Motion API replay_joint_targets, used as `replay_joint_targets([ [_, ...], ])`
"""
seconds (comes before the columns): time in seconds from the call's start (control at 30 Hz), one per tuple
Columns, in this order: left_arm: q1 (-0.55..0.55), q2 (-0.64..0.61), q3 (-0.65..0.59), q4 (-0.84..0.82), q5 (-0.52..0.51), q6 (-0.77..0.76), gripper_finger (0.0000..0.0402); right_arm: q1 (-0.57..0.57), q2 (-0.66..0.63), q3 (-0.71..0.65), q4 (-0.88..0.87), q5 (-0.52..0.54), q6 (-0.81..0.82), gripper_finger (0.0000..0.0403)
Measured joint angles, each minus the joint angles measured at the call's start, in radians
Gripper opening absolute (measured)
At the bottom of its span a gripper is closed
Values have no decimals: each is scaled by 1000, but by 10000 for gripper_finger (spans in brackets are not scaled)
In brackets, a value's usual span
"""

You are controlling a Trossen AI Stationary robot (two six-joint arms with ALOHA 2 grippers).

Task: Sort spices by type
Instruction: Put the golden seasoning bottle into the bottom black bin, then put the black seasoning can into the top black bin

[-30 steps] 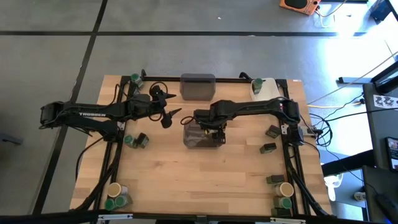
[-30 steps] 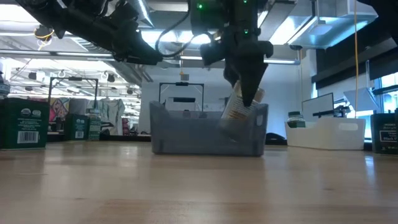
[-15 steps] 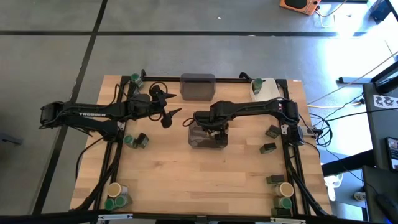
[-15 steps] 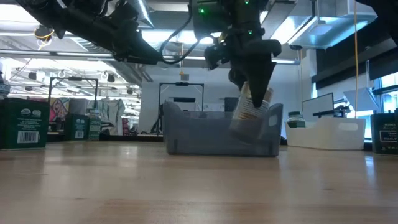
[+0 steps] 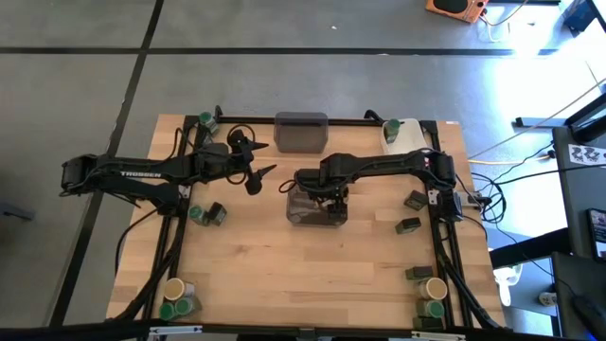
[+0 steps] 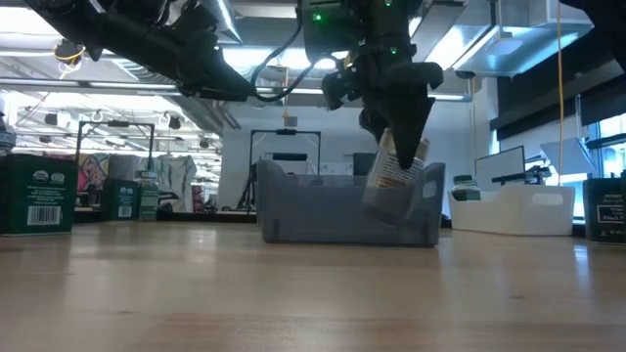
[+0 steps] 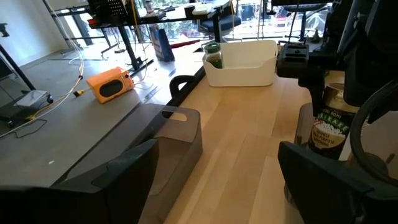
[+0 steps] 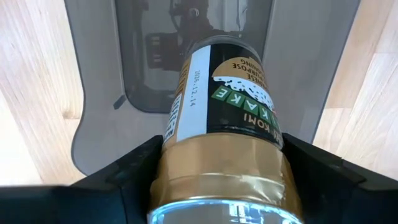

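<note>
Looking down from the high view, you see the right end effector (image 5: 319, 201) at the middle of the bench (image 5: 284, 275), clenched on a gold-lidded spice jar (image 8: 224, 124) that hangs tilted over the open grey bin (image 5: 315, 208). In the low view the jar (image 6: 396, 168) leans with its lid uppermost between the dark fingers (image 6: 403, 108), its lower part inside the bin's walls (image 6: 323, 210); whether it touches the floor of the bin you cannot tell. Your left end effector (image 5: 256, 174) hovers at about ten o'clock from that bin, its fingers spread and holding nothing. A second grey bin (image 5: 301, 132) sits at twelve o'clock near the bench's far edge, and a white tray (image 5: 405, 133) with a green-lidded jar (image 5: 391, 126) lies at about one o'clock. More spices wait around the edges: green-lidded jars and dark tins at nine o'clock (image 5: 207, 214), at three o'clock (image 5: 413, 201), and in clusters with tan-lidded jars at seven (image 5: 176, 298) and five o'clock (image 5: 431, 294).
</note>
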Motion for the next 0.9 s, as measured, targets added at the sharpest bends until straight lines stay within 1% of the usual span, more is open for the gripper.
replay_joint_targets([
  [0.13,0,0,0,0,0,0,329,0,-1,0,16,0,18,290],
  [0.2,0,0,0,0,0,0,329,0,-1,0,24,0,19,297],
  [0.43,0,0,0,0,0,-3,329,0,-3,0,23,0,17,359],
  [0.57,0,0,0,0,0,-3,329,0,-3,3,15,0,12,384],
  [0.77,0,0,0,0,0,-7,329,13,-11,87,-115,2,27,392],
  [0.9,3,0,0,-14,0,-64,329,38,-51,173,-166,2,61,390],
])
